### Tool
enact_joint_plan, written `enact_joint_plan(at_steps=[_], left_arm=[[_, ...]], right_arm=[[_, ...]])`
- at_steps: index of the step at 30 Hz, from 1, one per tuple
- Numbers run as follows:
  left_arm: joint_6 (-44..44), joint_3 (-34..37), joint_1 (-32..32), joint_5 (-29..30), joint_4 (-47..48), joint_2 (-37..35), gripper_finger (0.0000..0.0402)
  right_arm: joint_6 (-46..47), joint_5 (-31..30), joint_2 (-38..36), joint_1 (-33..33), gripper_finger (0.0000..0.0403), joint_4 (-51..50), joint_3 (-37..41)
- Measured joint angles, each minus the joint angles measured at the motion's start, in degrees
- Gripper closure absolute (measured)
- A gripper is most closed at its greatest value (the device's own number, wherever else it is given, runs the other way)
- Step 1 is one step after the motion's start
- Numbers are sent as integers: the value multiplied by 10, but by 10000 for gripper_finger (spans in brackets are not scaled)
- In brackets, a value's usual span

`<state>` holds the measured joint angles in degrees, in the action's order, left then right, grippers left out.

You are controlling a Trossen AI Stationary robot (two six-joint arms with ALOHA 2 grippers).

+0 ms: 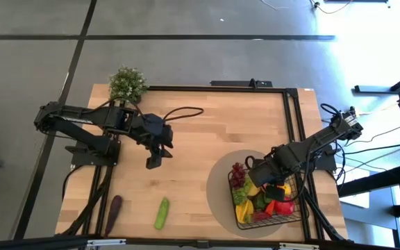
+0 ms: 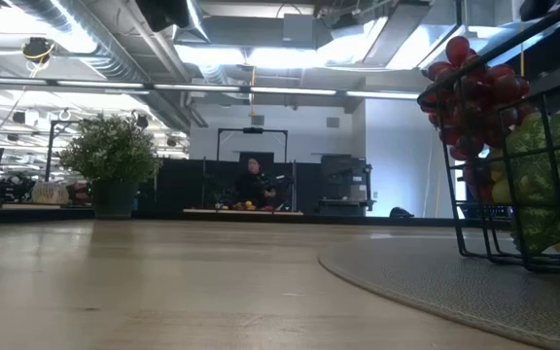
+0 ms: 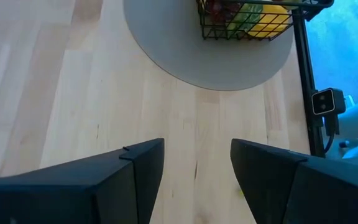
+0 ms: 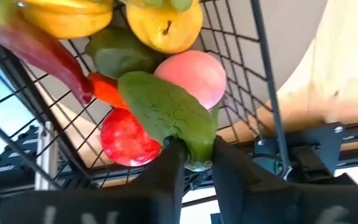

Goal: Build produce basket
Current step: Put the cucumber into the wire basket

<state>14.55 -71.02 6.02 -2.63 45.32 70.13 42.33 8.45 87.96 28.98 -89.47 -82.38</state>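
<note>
The black wire basket (image 1: 292, 217) stands on a round grey mat (image 1: 219, 186) at the table's near right, holding dark red grapes (image 2: 474, 92), a pink peach (image 4: 194, 74), a red apple (image 4: 126, 138), a yellow fruit (image 4: 166, 25) and more. My right gripper (image 1: 276, 189) reaches down into it, shut on a green cucumber (image 4: 166, 112). My left gripper (image 1: 155, 158) hangs open over bare wood left of centre, nothing between its fingers (image 3: 138, 171). A second cucumber (image 1: 162, 213) and a dark eggplant (image 1: 114, 212) lie on the table near its front edge. My right gripper pinches one end of the green cucumber (image 4: 194, 154) between its two fingers, which point down from above. The cucumber's other end lies over the peach and the other produce inside the basket.
A leafy potted plant (image 1: 127, 83) stands at the far left corner. A black frame rail (image 1: 294, 125) runs along the table's right side beside the mat. Bare wood lies between the two arms. A person (image 2: 253, 180) sits far off in the room behind.
</note>
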Motion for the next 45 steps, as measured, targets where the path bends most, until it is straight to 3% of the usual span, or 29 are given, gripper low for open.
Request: enact_joint_plan(at_steps=[10, 18, 22, 31, 37, 45], left_arm=[[4, 0, 0, 0, 1, 0, 227], [89, 0, 1, 0, 34, 0, 227], [193, 0, 11, -12, 89, 0, 227], [542, 0, 86, -19, 191, 0, 227], [714, 28, 153, -28, 172, 0, 227], [898, 92, 236, -13, 47, 16, 227]], right_arm=[[-31, -55, 0, 0, 253, 0, 0], [-36, -67, 1, -6, 242, -2, -16], [-36, -91, 1, -8, 242, 0, -56], [-64, -237, 1, -18, 240, 2, -170], [-135, -293, 1, -58, 240, 23, -251], [-280, -261, 0, -139, 240, 110, -322]])
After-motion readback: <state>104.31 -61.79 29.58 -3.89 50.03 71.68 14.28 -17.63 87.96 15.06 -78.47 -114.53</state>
